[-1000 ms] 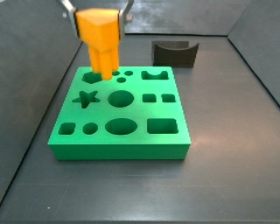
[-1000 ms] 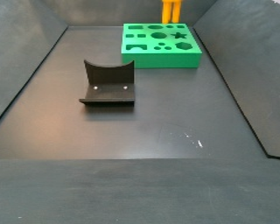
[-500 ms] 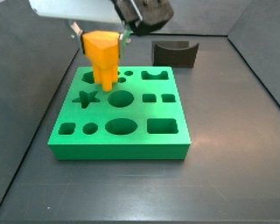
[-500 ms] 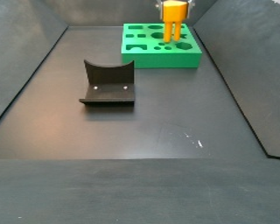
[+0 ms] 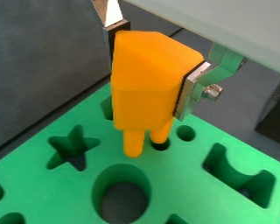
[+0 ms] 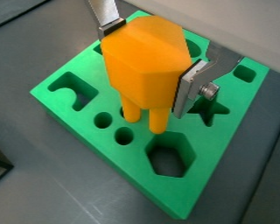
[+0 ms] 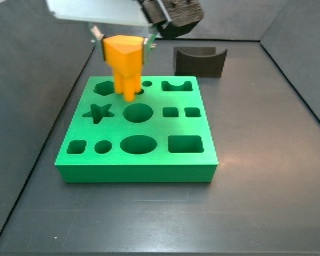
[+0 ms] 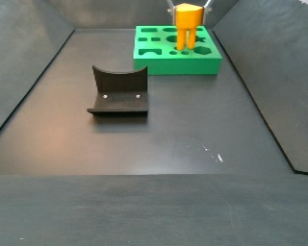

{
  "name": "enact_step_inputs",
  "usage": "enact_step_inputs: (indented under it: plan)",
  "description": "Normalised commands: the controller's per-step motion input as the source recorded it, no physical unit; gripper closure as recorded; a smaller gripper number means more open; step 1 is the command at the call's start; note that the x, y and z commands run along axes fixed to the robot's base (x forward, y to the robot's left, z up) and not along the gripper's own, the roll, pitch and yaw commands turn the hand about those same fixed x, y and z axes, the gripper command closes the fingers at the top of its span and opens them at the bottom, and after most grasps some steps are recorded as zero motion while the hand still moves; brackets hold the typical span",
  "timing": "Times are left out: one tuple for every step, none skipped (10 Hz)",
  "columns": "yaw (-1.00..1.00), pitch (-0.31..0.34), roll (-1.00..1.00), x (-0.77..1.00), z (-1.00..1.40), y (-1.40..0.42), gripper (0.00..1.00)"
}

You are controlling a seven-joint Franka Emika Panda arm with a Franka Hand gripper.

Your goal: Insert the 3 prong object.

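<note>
My gripper (image 5: 154,72) is shut on the 3 prong object (image 5: 152,83), a bright orange block with prongs pointing down. It hangs upright just above the green board (image 5: 241,201), its prongs (image 6: 146,118) over the small round holes near the star hole (image 5: 70,147). The silver fingers (image 6: 191,80) press its two sides. In one side view the object (image 7: 124,62) (image 8: 185,23) stands over the far part of the board (image 7: 136,165) (image 8: 176,65), in the other over the near part. I cannot tell whether the prong tips touch the board.
A dark grey curved block (image 7: 202,60) (image 8: 118,91) lies on the dark floor, apart from the board. Dark walls enclose the floor. The board has several other shaped holes, among them a hexagon (image 6: 171,157) and a large circle (image 5: 122,199).
The gripper with the orange object has come down and shifted slightly toward the board's middle; the prongs are now closer to the holes.
</note>
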Motion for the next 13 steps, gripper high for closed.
enact_step_inputs:
  plan:
    - [-0.13, 0.0, 0.0, 0.34, -0.44, 0.25, 1.0]
    - [-0.13, 0.0, 0.01, 0.31, -0.45, 0.24, 1.0]
    - [-0.15, 0.0, 0.0, 0.24, -0.42, 0.2, 1.0]
    - [-0.2, 0.0, 0.0, 0.17, -0.39, 0.17, 1.0]
    - [-0.2, 0.0, 0.0, 0.15, -0.38, 0.17, 1.0]
    - [-0.35, 0.0, 0.03, -0.28, -0.36, 0.21, 1.0]
    - [-0.35, 0.0, 0.01, -0.48, -0.32, 0.17, 1.0]
    - [-0.33, 0.0, 0.0, -0.44, -0.26, 0.13, 1.0]
    - [-0.27, -0.003, -0.01, -0.27, -0.24, 0.09, 1.0]
    - [-0.21, -0.06, -0.1, 0.0, -0.3, 0.01, 1.0]
    - [-0.27, -0.13, -0.13, 0.03, -0.33, 0.0, 1.0]
    - [-0.35, -0.159, -0.12, 0.03, -0.32, 0.0, 1.0]
    - [-0.39, -0.17, -0.1, 0.07, -0.32, -0.03, 1.0]
